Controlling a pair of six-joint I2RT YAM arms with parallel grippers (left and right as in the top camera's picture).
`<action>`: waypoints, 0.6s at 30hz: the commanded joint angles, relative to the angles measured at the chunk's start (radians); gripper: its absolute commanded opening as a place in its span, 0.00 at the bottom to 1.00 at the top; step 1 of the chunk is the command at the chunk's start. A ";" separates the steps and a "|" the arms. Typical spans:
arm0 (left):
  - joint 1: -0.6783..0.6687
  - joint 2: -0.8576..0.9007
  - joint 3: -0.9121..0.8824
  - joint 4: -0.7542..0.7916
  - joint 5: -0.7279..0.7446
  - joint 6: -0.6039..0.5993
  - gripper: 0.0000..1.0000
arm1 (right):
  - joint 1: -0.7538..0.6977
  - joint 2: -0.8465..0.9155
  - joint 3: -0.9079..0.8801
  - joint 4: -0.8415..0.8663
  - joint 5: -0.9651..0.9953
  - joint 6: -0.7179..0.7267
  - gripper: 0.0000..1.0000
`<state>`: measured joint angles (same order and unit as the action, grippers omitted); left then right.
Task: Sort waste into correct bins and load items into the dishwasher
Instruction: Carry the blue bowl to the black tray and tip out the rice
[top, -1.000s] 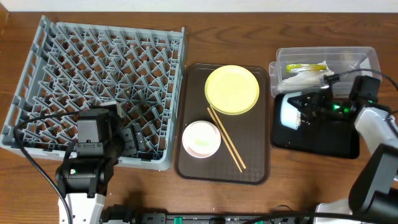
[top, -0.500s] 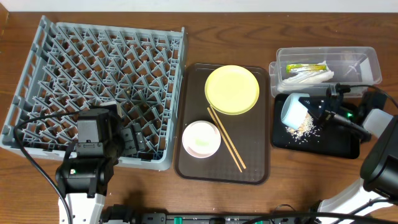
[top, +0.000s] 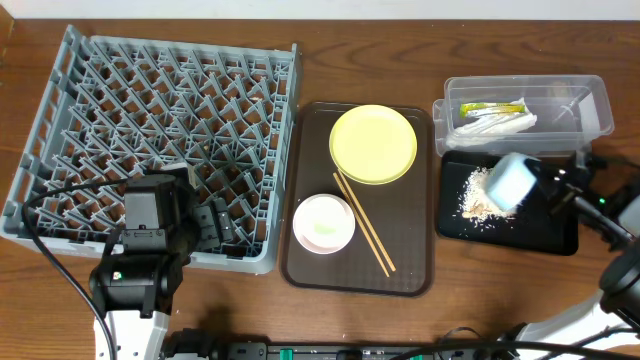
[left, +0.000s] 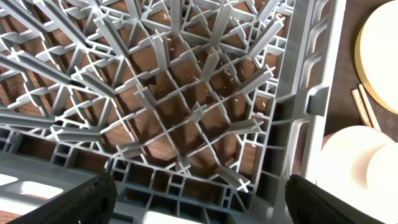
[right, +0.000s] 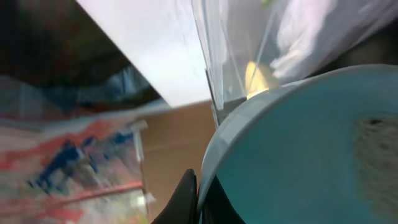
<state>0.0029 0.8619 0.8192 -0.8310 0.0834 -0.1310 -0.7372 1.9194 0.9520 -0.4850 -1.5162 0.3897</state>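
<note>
My right gripper (top: 538, 188) is shut on the rim of the light blue bowl (top: 509, 181), which hangs tipped over the black tray bin (top: 530, 230). A beige heap of food scraps (top: 477, 196) lies on that tray. In the right wrist view the fingertips pinch the bowl (right: 298, 143) at its rim, gripper (right: 200, 200). The clear tub bin (top: 590, 100) holds the green-and-yellow wrapper (top: 492, 108) and crumpled white paper (top: 497, 124). My left gripper (top: 215, 225) (left: 199, 208) stands open above the near right corner of the grey dishwasher rack (top: 150, 120) (left: 186, 112), holding nothing.
A dark brown serving tray (top: 410, 270) between rack and bins carries the pale yellow plate (top: 373, 143), the white bowl (top: 323, 222) and two chopsticks (top: 364, 225). The left wrist view catches the white bowl (left: 360, 165) and plate edge (left: 380, 50) at its right.
The right gripper has turned and carried the blue bowl rightward over the black tray. Food scraps now lie in a heap on the tray. The left arm has not moved.
</note>
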 joint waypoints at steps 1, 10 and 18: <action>0.001 0.000 0.013 -0.003 0.010 -0.002 0.89 | -0.051 -0.002 -0.006 -0.002 -0.044 0.040 0.01; 0.001 0.000 0.013 -0.003 0.010 -0.002 0.89 | 0.018 -0.002 -0.006 -0.008 -0.020 0.001 0.01; 0.001 0.000 0.013 -0.003 0.009 -0.002 0.89 | 0.138 -0.025 -0.006 -0.126 0.105 -0.091 0.01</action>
<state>0.0029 0.8619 0.8192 -0.8314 0.0837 -0.1310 -0.6323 1.9194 0.9520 -0.5884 -1.4502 0.3725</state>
